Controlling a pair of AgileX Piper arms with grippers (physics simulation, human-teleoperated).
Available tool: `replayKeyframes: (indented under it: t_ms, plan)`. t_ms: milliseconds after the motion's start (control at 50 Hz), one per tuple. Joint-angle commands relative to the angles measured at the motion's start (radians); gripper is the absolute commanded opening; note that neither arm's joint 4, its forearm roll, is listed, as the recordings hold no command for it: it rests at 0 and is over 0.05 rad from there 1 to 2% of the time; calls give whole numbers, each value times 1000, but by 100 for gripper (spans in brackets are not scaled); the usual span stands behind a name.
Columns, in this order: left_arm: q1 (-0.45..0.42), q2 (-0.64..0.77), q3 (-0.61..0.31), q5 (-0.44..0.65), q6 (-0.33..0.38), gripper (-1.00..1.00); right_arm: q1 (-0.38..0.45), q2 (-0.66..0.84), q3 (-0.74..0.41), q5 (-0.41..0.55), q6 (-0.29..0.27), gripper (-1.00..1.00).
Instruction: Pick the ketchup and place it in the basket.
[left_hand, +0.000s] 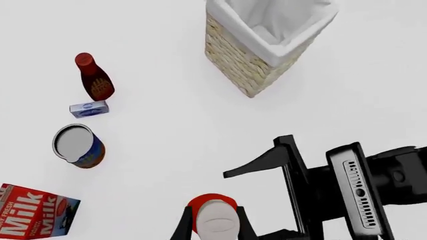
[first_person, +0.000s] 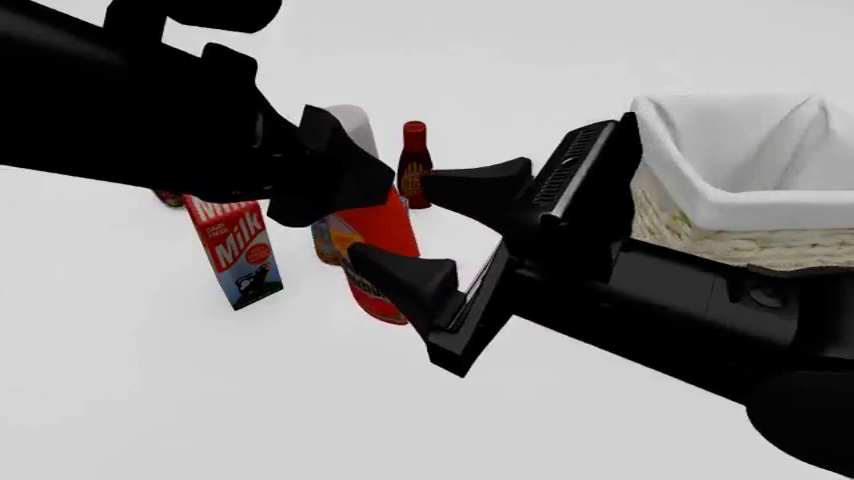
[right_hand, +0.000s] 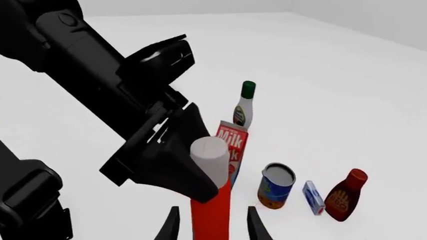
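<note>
red ketchup (right_hand: 212, 210) sits in the left arm's closed fingers, between the right arm's spread fingers; only the right wrist view shows a green-capped bottle (right_hand: 244, 107).

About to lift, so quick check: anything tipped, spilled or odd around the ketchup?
Nothing looks tipped or spilled. The odd part is that both arms crowd the ketchup. The left gripper sits around its top while the open right gripper brackets its body, which looks collision-prone.

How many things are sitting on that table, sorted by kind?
Bottles: 3 – ketchup, dark-red bottle, white bottle with green cap
Cartons: 1 – milk carton
Cans: 1 – can
Small boxes: 1 – blue-and-white box
Baskets: 1 – basket
Total: 7
</note>
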Motion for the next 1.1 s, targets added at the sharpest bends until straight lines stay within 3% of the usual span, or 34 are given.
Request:
replayKeyframes:
  t_ms: [20, 580, 600, 1100]
  plan:
    - [-27, -10, -15, 11, 8, -100, 3, 27, -17, -5, -2, 100]
    - [-62, -18, -55, 39, -22, -100, 7, 122, -12, -74, 25, 100]
    - [-63, -18, -58, 40, -23, -100, 4, 123, -13, -73, 25, -100]
    - [-81, -14, -73, 31, -25, -100, -4, 85, 5, -62, 29, -100]
